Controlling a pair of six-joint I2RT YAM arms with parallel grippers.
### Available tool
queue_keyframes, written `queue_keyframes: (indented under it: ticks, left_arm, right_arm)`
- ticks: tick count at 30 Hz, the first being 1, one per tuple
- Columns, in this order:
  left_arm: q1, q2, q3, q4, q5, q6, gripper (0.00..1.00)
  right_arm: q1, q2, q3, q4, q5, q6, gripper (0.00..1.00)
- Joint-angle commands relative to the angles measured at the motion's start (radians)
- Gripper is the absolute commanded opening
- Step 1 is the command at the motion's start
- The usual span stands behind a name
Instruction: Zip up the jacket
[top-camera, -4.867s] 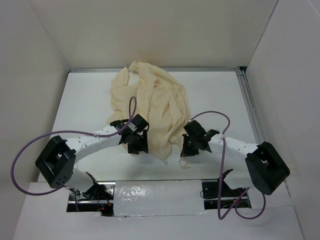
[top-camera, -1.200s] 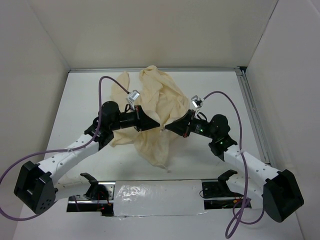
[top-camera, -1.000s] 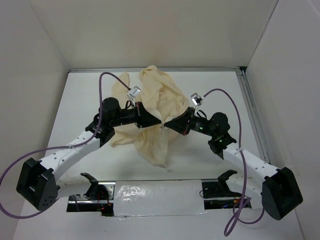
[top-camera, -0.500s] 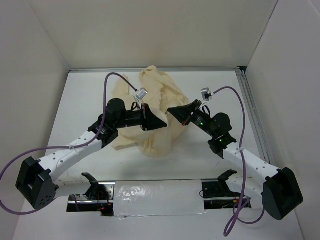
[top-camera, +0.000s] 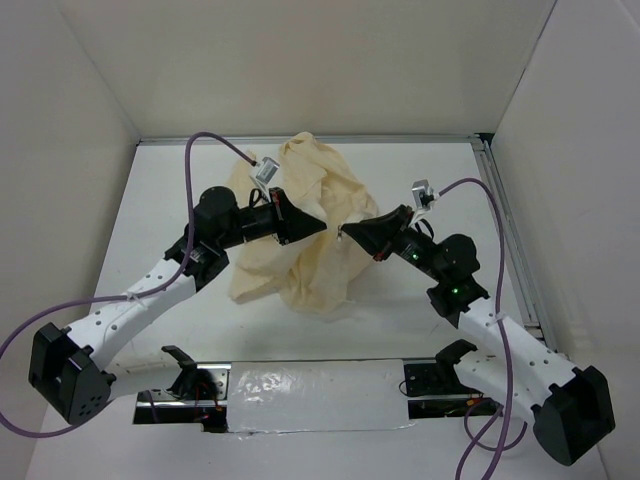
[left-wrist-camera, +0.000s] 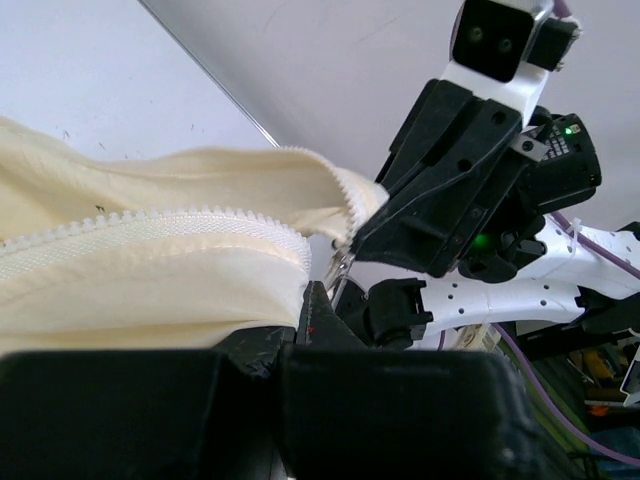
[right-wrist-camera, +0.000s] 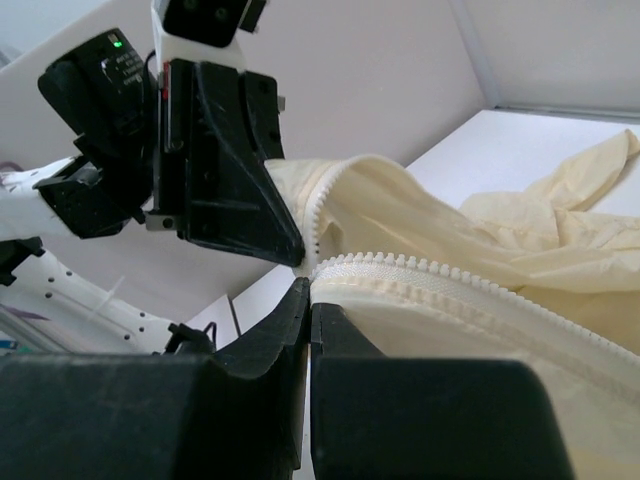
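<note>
The jacket (top-camera: 300, 262) is held raised over the counter's (top-camera: 170, 200) middle, one zipper edge clamped in the closed left end effector (top-camera: 320, 231), the other likewise in the right end effector (top-camera: 346, 236), likely for aligning the teeth

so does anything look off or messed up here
Nothing torn or spilled. The jacket is bunched and wrinkled, part lifted off the table rather than lying flat, and its zipper is open: the two toothed edges, each pinched in shut jaws, come close only at the held ends.
</note>
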Motion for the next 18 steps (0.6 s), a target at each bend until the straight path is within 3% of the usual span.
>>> queue_keyframes:
  ticks: [1,18]
  left_arm:
    - [0.007,0.002,0.042,0.096,0.025,0.022,0.00]
    - [0.012,0.041,0.035,0.147,0.070,0.022,0.00]
  right_arm:
    - [-0.003,0.007,0.028,-0.038,-0.041,0.000,0.00]
    - [-0.006,0.091,0.002,0.114,-0.069,0.061,0.00]
